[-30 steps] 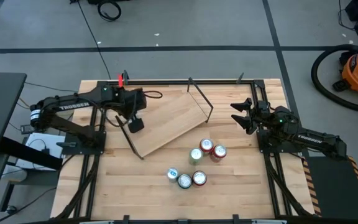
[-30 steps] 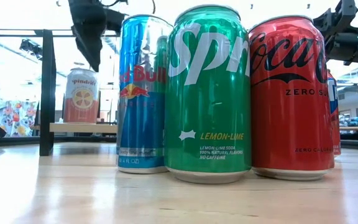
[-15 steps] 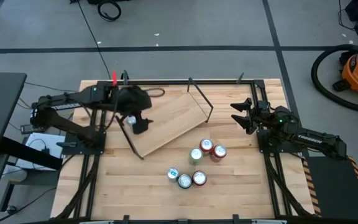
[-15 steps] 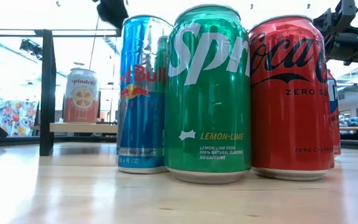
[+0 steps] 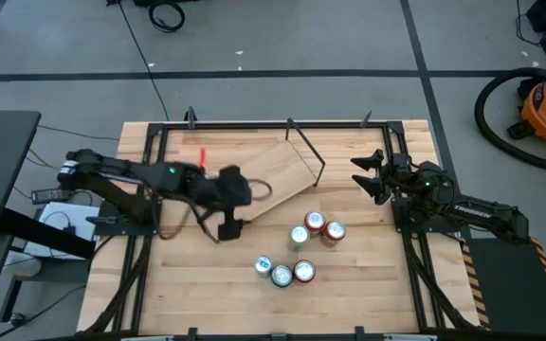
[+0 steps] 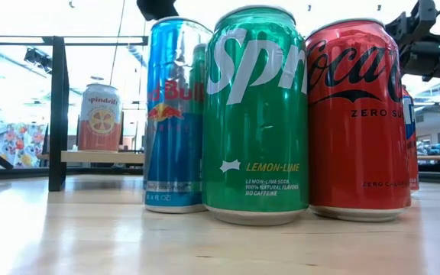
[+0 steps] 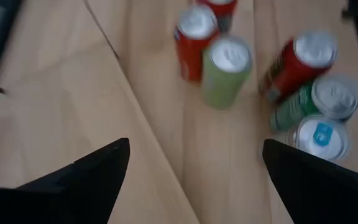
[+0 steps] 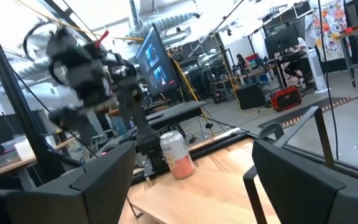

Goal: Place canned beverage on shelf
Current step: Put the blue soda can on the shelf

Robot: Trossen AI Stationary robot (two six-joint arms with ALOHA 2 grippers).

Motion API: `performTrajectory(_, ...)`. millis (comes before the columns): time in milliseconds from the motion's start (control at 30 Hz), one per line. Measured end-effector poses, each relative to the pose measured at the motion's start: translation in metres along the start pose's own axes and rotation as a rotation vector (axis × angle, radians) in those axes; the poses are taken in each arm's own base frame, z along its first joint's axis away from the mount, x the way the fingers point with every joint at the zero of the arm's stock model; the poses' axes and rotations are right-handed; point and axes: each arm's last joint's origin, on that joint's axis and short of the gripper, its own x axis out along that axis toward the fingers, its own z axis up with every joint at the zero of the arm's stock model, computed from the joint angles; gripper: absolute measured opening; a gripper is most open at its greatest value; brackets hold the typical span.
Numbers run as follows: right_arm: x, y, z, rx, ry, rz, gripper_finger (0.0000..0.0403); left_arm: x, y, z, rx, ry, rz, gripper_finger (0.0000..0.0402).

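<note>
The left hand (image 5: 232, 224) hangs above the near corner of the shelf (image 5: 268, 180), its fingers spread wide and empty, facing the cluster of cans that stands toward five o'clock from it on the table (image 5: 368, 284). One pale orange can (image 6: 100, 117) already stands upright on the shelf plank, seen beyond the others in the low view. Six more wait on the table: a red can (image 5: 315, 223) and a light green can (image 5: 299, 237) with another red one (image 5: 334, 231) just beside them, and nearer the front edge a blue can (image 5: 263, 264), a dark green can (image 5: 282, 276) and a red Coca-Cola can (image 5: 303, 272) standing close together. The step in hand looks like the reach for the next can, with nothing grasped yet. The blue can is as near the hand as any, so the next move probably calls for travelling on toward five o'clock, dropping with the fingers astride that can alone, and closing without knocking the dark green can touching it. The right hand (image 5: 368, 173) waits at the three o'clock side of the table, fingers partly parted and holding nothing.
</note>
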Motion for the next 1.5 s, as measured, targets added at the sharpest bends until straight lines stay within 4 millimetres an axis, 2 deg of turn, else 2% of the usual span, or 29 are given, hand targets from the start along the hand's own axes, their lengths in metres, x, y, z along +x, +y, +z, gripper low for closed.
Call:
performTrajectory(267, 0.0, 0.0, 0.0, 0.006, 0.003, -0.002, 0.0334, 0.038, -0.045, -0.009, 0.117, 0.162, -0.048, 0.038)
performTrajectory(400, 0.0, 0.0, -0.001, 0.006, 0.006, -0.004, 0.0334, 0.049, -0.064, -0.015, 0.16, 0.198, -0.069, 0.038)
performTrajectory(700, 0.001, -0.001, -0.002, 0.019, 0.018, -0.008, 0.0334, 0.065, -0.091, -0.029, 0.137, 0.289, -0.092, 0.038)
performTrajectory(800, 0.001, -0.001, -0.002, 0.02, 0.022, -0.01, 0.0334, 0.062, -0.094, -0.03, 0.103, 0.328, -0.081, 0.038)
performTrajectory(967, 0.002, -0.001, -0.002, 0.018, 0.023, -0.011, 0.0334, 0.059, -0.096, -0.015, 0.071, 0.313, -0.07, 0.038)
performTrajectory(1233, 0.003, -0.002, -0.003, 0.013, 0.026, -0.012, 0.0334, 0.068, -0.1, -0.005, 0.134, 0.43, -0.013, 0.038)
performTrajectory(1500, 0.003, -0.002, -0.003, 0.005, 0.026, -0.012, 0.0334, 0.062, -0.111, 0.011, 0.142, 0.374, -0.089, 0.038)
